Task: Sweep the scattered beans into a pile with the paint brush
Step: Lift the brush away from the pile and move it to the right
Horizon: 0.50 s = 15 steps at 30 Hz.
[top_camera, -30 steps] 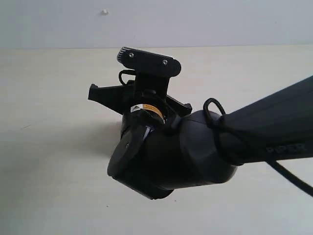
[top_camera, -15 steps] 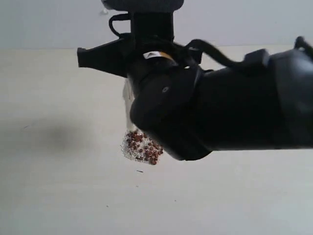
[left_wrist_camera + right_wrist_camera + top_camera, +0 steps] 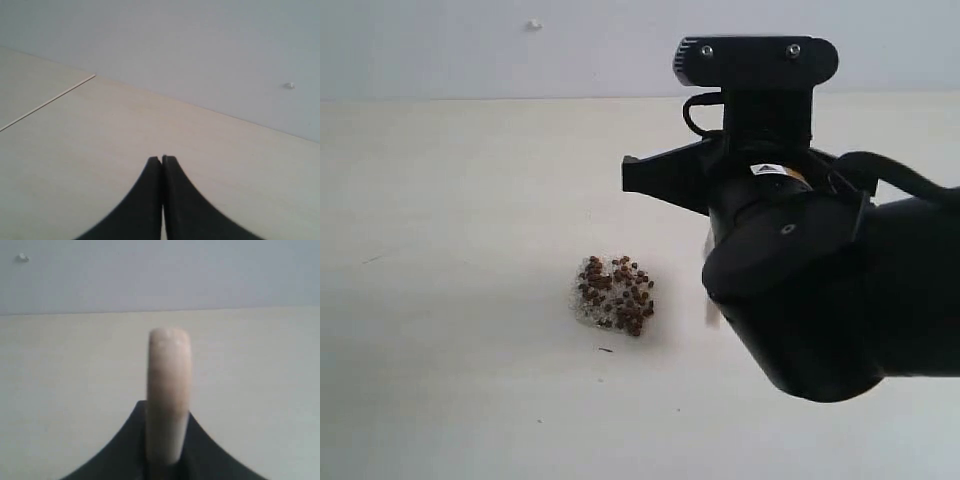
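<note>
The beans lie in one tight reddish-brown cluster, mixed with fine white grains, on the pale table left of centre in the exterior view. To their right, my right arm fills the view and hides its own jaws. A pale sliver of the paint brush shows at the arm's left edge. In the right wrist view my right gripper is shut on the paint brush's pale wooden handle, which sticks out past the fingertips. My left gripper is shut and empty above bare table.
The tabletop is pale, with a grey wall behind it. A thin seam crosses the table in the left wrist view. One small dark speck lies just in front of the pile.
My right arm has swung from the middle to the right of the exterior view, uncovering the clustered beans. The left gripper has not visibly changed.
</note>
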### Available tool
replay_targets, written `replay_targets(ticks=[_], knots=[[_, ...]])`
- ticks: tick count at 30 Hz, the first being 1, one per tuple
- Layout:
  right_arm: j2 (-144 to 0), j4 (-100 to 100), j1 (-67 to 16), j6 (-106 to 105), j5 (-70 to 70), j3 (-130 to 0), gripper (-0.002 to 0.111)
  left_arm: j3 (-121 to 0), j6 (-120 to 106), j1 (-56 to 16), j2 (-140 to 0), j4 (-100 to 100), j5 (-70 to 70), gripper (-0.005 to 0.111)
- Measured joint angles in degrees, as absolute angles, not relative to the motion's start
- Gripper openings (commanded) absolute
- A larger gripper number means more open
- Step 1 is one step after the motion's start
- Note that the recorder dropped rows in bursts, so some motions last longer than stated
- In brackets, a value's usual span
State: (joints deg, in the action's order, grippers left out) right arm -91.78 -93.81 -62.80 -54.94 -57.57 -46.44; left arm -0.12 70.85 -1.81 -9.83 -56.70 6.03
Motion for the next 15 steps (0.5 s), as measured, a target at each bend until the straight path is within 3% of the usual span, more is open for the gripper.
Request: replay_targets(ticks=[6,15], knots=[[-86.10,-98.38,-58.88,-73.64,-54.48,-46.44,0.000,-0.12,70.85,-1.81,-9.83,-56.70,6.03,0.000],[-74.15,-100.66,-45.61,-87.86,-30.12,-45.89,0.000,-0.12,70.85,-1.81,-9.83,-56.70,6.03,0.000]])
